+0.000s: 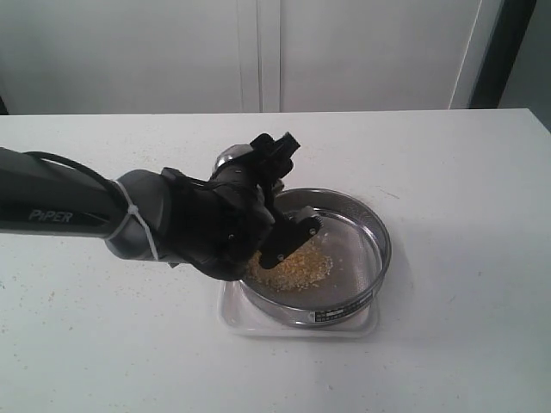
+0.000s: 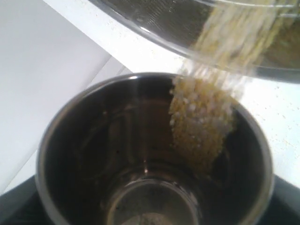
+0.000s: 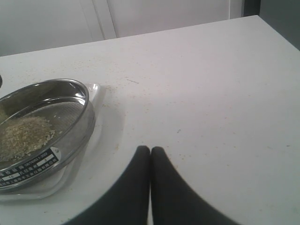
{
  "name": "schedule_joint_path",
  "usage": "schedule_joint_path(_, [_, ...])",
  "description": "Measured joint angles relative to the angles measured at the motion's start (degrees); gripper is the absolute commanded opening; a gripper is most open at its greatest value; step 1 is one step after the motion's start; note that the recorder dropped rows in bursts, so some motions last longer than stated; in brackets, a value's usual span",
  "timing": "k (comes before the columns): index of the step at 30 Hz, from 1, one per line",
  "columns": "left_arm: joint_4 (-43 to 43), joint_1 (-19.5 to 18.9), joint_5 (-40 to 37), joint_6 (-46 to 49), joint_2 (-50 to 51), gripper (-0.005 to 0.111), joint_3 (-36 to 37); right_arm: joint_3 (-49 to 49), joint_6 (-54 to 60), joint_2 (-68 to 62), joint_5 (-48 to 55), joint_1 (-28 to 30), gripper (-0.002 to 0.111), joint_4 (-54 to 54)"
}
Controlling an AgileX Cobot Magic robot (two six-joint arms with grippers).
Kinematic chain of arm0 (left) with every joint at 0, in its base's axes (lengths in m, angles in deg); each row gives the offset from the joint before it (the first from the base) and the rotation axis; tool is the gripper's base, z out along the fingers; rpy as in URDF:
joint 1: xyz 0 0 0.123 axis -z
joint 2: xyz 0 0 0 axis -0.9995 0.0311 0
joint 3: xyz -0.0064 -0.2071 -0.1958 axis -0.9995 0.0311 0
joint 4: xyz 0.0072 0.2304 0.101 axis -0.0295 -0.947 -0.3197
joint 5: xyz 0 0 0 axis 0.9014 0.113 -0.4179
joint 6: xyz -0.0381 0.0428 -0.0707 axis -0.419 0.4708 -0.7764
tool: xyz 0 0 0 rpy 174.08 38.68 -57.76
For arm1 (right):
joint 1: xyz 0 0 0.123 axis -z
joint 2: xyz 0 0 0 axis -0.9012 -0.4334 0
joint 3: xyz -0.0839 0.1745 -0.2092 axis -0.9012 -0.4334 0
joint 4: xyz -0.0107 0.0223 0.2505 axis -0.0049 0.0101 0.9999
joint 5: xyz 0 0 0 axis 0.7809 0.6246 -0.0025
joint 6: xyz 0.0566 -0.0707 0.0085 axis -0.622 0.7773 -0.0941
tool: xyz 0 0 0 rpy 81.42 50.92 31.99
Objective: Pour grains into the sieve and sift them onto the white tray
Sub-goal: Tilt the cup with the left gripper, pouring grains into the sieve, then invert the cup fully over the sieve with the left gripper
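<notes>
My left gripper is shut on a small steel cup, tipped over the left rim of the sieve. In the left wrist view yellow grains slide out of the cup towards the sieve; a dark finger shows beside the cup. A yellow and beige pile of grains lies on the mesh. The sieve sits on the white tray. My right gripper is shut and holds nothing, held well above the table, away from the sieve and tray.
The white table carries scattered specks of grain around the tray. A white wall and a cabinet door stand behind the far edge. The right arm is out of the exterior view.
</notes>
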Motion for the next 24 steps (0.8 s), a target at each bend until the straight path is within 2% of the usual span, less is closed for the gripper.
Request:
schedule_joint_path(7, [0.0,3.33,-1.1,2.19,0.0,0.0,0.0,0.0,0.0,0.0,0.0,0.0,0.0,0.0])
schedule_joint_path(24, [0.0,3.94,-9.32,2.56,0.0,0.0,0.0,0.0,0.0,0.0,0.0,0.0,0.0,0.0])
